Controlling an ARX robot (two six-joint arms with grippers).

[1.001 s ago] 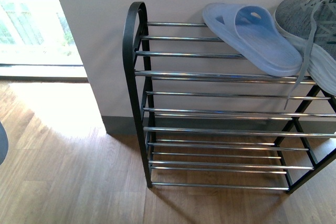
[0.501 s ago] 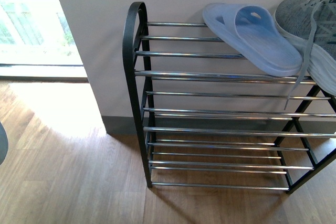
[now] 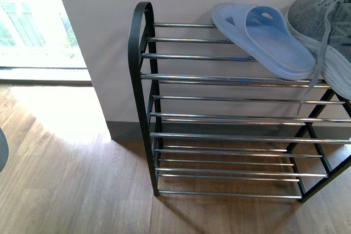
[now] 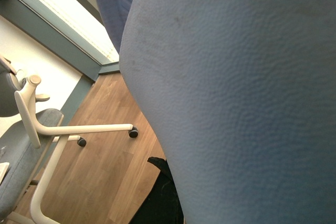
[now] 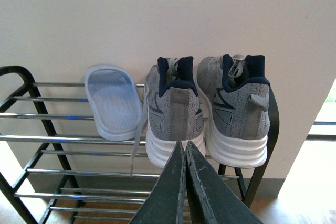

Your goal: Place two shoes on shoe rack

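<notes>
The two shoes, grey knit sneakers with white soles, stand heels outward side by side on the top tier of the shoe rack (image 5: 16,74): one (image 5: 173,114) on the left, the other (image 5: 239,111) on the right. A pale blue slipper (image 5: 113,103) lies beside them. In the front view the shoe rack (image 3: 138,80) carries that slipper (image 3: 269,39) and one sneaker (image 3: 323,20) at the right edge. My right gripper (image 5: 186,145) is shut and empty, just in front of the left sneaker's heel. A second blue slipper (image 4: 236,103) fills the left wrist view, with my left gripper shut on it; one dark finger (image 4: 160,192) shows.
The rack stands against a white wall on a wood floor (image 3: 66,190). A bright window (image 3: 33,20) lies to its left. A grey office chair with a white wheeled base (image 4: 63,129) stands on the floor in the left wrist view.
</notes>
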